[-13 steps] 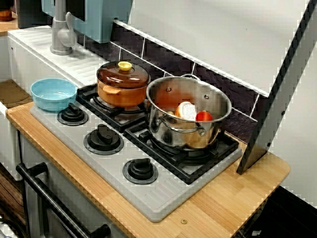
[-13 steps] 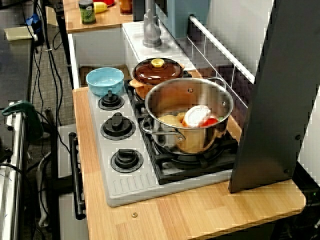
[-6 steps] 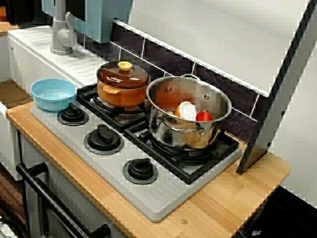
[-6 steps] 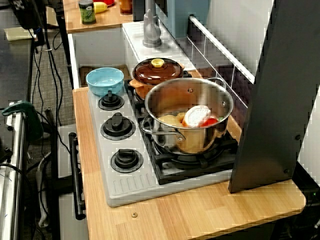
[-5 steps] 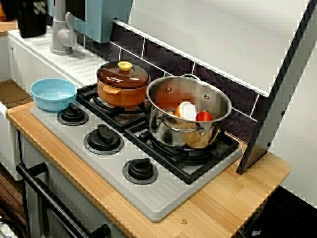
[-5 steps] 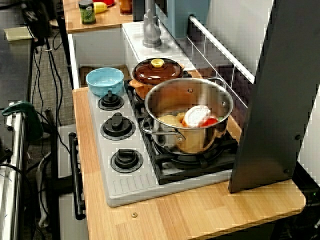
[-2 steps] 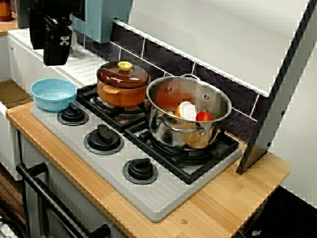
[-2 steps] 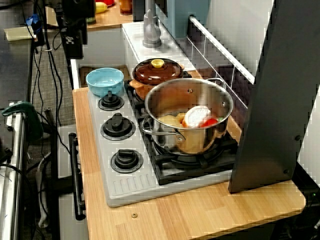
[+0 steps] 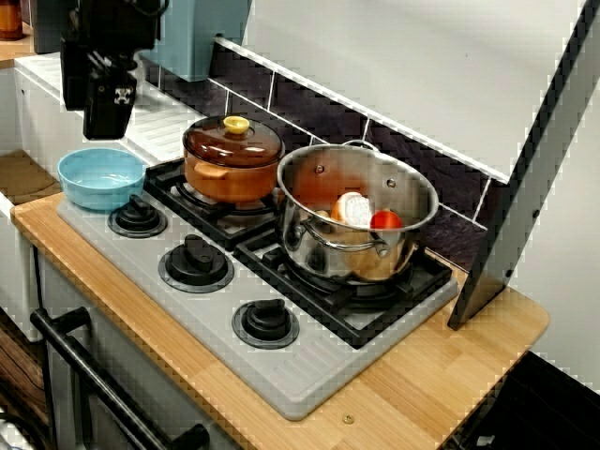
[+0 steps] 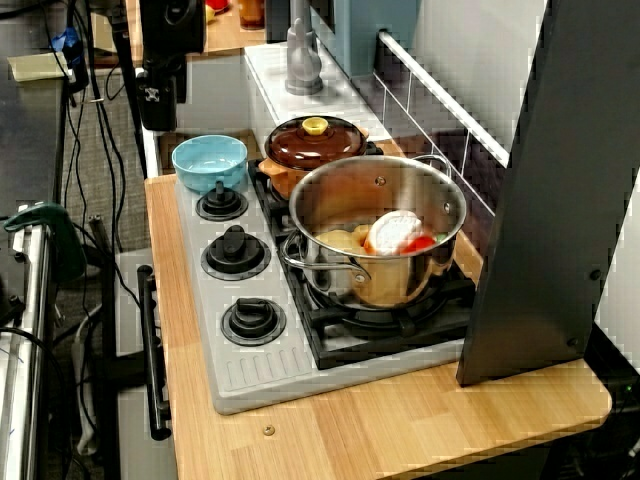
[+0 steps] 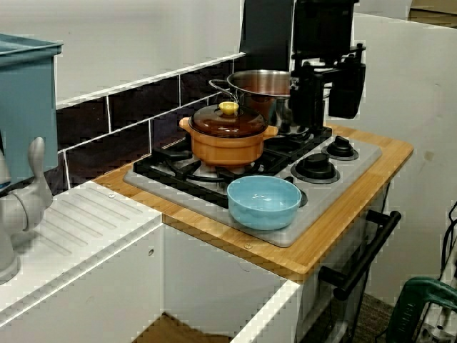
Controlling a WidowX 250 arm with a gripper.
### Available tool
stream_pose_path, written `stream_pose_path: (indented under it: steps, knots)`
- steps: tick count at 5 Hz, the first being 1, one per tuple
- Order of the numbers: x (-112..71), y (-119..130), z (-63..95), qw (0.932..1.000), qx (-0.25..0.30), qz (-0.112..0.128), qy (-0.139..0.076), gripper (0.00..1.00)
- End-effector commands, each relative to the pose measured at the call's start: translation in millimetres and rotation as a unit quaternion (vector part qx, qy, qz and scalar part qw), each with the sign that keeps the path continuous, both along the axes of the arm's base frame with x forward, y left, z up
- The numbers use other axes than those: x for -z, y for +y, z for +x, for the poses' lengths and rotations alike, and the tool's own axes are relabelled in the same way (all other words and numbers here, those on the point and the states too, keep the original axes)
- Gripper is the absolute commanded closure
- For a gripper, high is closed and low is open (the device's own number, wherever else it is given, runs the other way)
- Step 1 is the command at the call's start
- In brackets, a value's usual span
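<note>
My black gripper (image 9: pixel 107 129) hangs in the air at the left end of the stove, above and off to the front side of a light blue bowl (image 9: pixel 99 177) that is empty. The view from the sink side shows the gripper (image 11: pixel 328 107) with its two fingers apart and nothing between them. In the high view from the stove's end the gripper (image 10: pixel 157 118) is left of and above the bowl (image 10: pixel 210 160). Behind the bowl an orange-brown pot (image 9: pixel 232 161) with a yellow-knobbed lid sits on the left burner.
A steel pot (image 9: pixel 356 220) holding toy food stands on the right burner. Three black knobs (image 9: pixel 196 261) line the stove front. A grey faucet (image 10: pixel 303 55) and white drainboard (image 11: pixel 78 221) lie beyond the bowl. A dark slanted panel (image 9: pixel 525 187) stands at the right end.
The gripper came into view from the upper left and moved down and right until it hung above and off to the front side of the blue bowl. The pots and the bowl stayed put.
</note>
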State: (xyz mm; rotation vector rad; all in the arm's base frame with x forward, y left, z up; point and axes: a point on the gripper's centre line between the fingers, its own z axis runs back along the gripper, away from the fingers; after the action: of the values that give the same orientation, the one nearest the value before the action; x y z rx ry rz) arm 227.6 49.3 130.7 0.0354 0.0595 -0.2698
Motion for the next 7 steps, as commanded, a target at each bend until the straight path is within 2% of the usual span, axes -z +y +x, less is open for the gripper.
stream_pose_path:
  steps: [1,2,3,4,5,6,7]
  knots:
    - [6.3,1,9.6,0.9996,0.01,0.009,-0.023,0.0]
    - [15.5,9,17.1,0.9998,0.007,0.016,-0.001,0.0]
    - [18.6,17,21.6,0.9986,0.037,0.031,0.021,0.0]
    - [24.0,19,24.5,0.9969,0.061,0.038,0.031,0.0]
    - [26.8,18,25.3,0.996,0.074,0.035,0.038,0.0]
    - [30.2,18,26.1,0.9974,0.06,0.022,0.035,0.0]
    - [33.1,21,25.4,0.9994,0.017,0.009,0.027,0.0]
